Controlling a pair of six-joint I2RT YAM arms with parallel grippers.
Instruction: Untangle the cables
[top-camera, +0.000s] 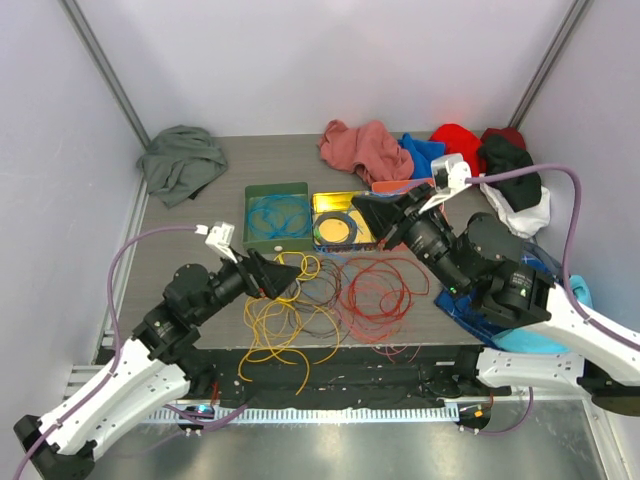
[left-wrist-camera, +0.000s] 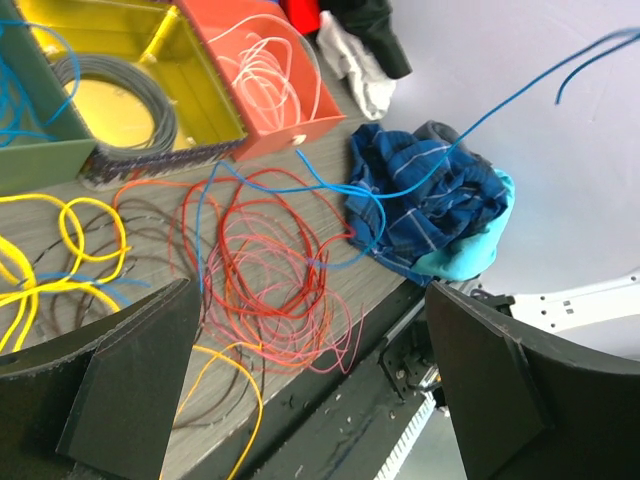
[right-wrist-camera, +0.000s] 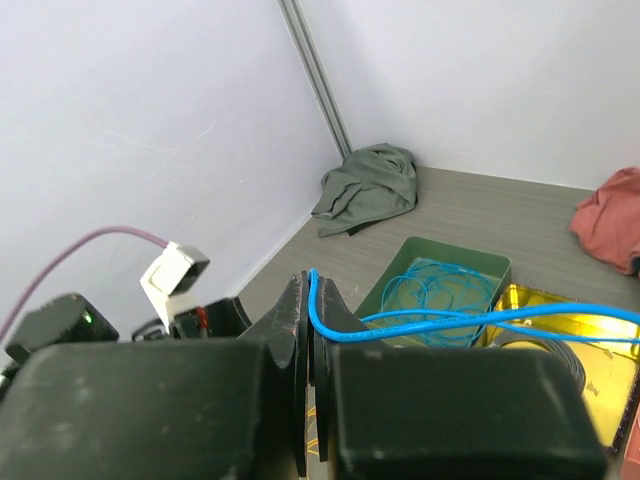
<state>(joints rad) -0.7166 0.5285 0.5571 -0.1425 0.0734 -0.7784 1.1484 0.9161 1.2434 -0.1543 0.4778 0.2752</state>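
Blue cable (right-wrist-camera: 420, 320) is pinched between the two fingers of my right claw (right-wrist-camera: 310, 305). This claw is closed on it and raised above the table (top-camera: 200, 250). From the fingers the cable bends and runs away to my right side in the air. Just under this claw is the yellow tray (right-wrist-camera: 620, 385), and a little further ahead is the green tray (right-wrist-camera: 440, 252) with coiled blue cables (right-wrist-camera: 435, 290) lying inside. Far ahead, near the wall, a grey-green cloth (right-wrist-camera: 370, 185) lies crumpled.

My left claw (left-wrist-camera: 310, 290) is opened wide and holds nothing. It hangs well above the cables on the table. Straight ahead of it, between the two fingers, lie the red cables (left-wrist-camera: 270, 260) in a loose pile of loops. On its left side are the yellow cables (left-wrist-camera: 60, 250), with thin brown cables (left-wrist-camera: 160, 215) mixed between them. One blue wire (left-wrist-camera: 500, 100) crosses the red pile and rises up to the right; I cannot tell if it is the same one that my right claw grips. Beyond the red pile stands an orange tray (left-wrist-camera: 300, 130) with a pale cable (left-wrist-camera: 265, 65) inside, and to the right a checked blue cloth (left-wrist-camera: 440, 200) lies at the table edge.
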